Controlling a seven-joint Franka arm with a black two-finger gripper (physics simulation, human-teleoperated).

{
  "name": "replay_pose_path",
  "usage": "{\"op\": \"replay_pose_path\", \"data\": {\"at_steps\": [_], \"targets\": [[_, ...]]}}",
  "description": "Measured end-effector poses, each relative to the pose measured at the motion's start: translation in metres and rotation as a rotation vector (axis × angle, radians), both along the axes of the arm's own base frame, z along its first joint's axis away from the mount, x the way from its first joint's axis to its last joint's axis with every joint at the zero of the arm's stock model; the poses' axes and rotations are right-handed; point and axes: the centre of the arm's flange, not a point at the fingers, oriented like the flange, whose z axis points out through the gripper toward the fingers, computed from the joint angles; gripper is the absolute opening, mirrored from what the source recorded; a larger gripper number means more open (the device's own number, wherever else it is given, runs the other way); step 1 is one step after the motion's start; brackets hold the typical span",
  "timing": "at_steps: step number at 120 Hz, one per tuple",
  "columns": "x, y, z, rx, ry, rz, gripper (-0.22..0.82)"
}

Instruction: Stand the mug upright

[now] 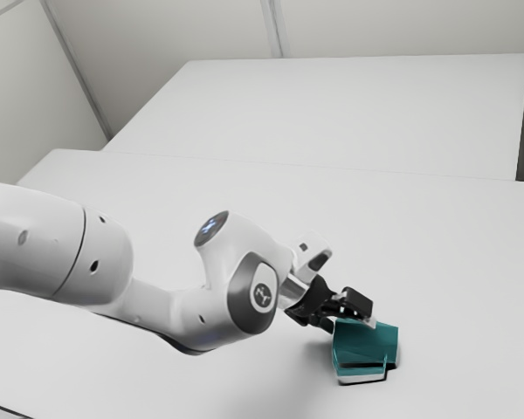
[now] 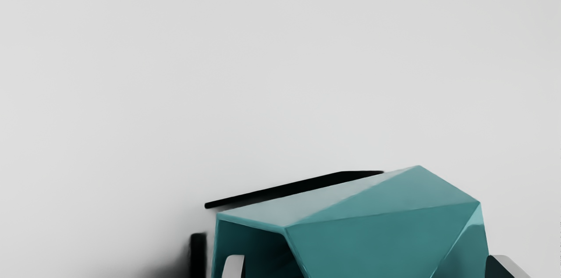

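The teal, faceted mug (image 1: 354, 351) lies on its side on the white table, toward the bottom of the exterior view. My black gripper (image 1: 350, 324) reaches it from the exterior view's left, its fingertips at the mug's upper edge. In the wrist view the gripper (image 2: 369, 265) stands open with its fingers wide apart and the mug (image 2: 372, 243) between them. One fingertip (image 2: 235, 266) overlaps the mug's dark open end; the other is beside the opposite end. Whether either finger touches the mug, I cannot tell. The lower part of the mug is cut off there.
The white tabletop (image 1: 201, 183) extends around the mug, with a second white surface (image 1: 332, 105) behind it. Pale walls (image 1: 157, 35) stand at the back and at the exterior view's left. Dark shadows lie beside the mug.
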Motion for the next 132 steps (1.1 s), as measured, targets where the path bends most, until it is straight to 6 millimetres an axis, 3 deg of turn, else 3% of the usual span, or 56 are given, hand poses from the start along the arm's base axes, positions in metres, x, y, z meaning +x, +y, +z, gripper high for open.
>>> {"op": "replay_pose_path", "data": {"at_steps": [9, 42, 72, 105, 132], "targets": [[-0.002, -0.006, 0.002, -0.002, -0.010, -0.009, 0.56], [0.000, -0.014, 0.011, -0.007, -0.046, -0.016, 0.25], [0.008, -0.031, 0.033, -0.035, -0.094, -0.040, 0.17], [0.006, -0.044, 0.033, -0.035, -0.102, -0.070, -0.06], [0.009, -0.047, 0.041, -0.046, -0.116, -0.069, -0.12]]}}
